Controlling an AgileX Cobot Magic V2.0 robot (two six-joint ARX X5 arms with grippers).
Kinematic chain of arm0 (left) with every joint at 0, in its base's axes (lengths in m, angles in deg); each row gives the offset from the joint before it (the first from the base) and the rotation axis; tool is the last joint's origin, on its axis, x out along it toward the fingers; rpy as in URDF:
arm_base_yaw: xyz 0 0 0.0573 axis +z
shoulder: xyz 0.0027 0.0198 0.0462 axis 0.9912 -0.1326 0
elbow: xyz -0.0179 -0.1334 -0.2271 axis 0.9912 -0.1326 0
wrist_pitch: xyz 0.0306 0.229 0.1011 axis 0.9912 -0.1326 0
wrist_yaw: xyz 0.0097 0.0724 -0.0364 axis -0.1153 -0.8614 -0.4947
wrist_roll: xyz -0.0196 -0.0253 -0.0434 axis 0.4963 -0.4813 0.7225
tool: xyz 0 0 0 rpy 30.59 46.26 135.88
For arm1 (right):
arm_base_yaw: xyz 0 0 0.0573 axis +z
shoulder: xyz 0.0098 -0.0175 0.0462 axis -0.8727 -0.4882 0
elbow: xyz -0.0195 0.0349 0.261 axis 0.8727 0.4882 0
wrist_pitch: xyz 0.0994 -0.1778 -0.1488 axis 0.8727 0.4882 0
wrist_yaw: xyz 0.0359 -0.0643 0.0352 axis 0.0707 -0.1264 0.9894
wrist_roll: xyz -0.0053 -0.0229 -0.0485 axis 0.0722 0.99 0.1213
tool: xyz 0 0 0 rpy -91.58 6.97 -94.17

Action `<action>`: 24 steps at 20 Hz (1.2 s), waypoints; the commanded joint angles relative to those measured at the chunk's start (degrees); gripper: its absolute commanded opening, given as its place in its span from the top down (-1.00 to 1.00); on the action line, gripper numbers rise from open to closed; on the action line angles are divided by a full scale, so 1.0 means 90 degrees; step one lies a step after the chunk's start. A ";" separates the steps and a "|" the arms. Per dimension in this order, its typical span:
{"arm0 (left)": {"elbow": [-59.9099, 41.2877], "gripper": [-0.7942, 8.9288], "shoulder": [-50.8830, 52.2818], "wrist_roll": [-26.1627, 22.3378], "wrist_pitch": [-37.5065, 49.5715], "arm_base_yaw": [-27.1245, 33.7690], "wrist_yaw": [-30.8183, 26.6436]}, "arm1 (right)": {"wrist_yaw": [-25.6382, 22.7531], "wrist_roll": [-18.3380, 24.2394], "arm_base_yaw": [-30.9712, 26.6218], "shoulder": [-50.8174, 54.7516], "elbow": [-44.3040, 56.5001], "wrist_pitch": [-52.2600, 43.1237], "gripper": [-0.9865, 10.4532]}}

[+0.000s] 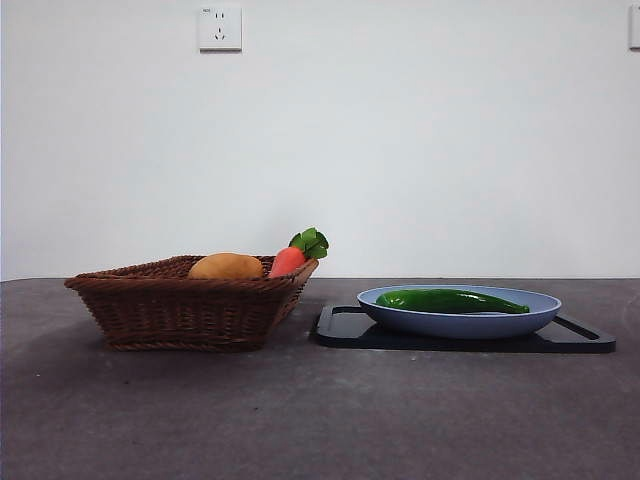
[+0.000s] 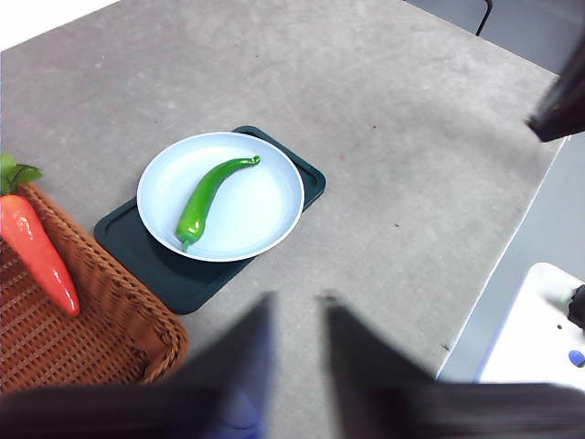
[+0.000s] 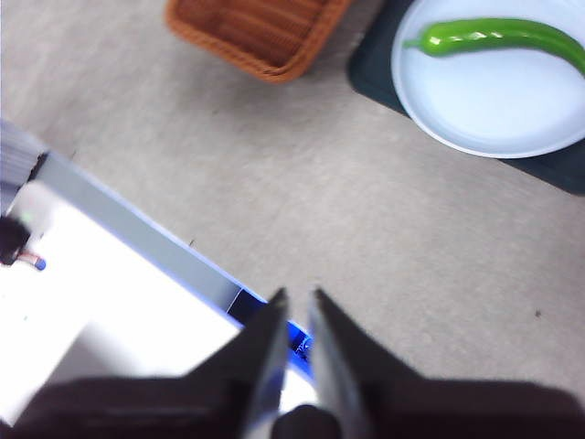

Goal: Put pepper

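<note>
The pepper (image 1: 450,300) is long, glossy and dark green, and lies on the blue plate (image 1: 460,322), which sits on a dark tray (image 1: 345,328) at the right. It also shows in the left wrist view (image 2: 210,194) and the right wrist view (image 3: 498,35). My left gripper (image 2: 297,300) hangs high above the table edge, off from the plate (image 2: 265,210), jaws nearly together and holding nothing. My right gripper (image 3: 297,293) is also high, over the table edge away from the plate (image 3: 494,110), jaws nearly together and holding nothing. Neither arm shows in the front view.
A brown wicker basket (image 1: 180,310) stands left of the tray, holding a red-orange carrot (image 1: 288,260) with green leaves and a yellow-brown round item (image 1: 226,266). A white stand (image 3: 110,274) lies past the table edge. A dark arm part (image 2: 558,101) shows high at one side.
</note>
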 commanded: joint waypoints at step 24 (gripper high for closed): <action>-0.0731 0.82 0.1591 -0.0767 0.2368 0.2368 -0.0967 | -0.0022 -0.0393 0.0017 -0.0068 -0.0121 0.0036 0.81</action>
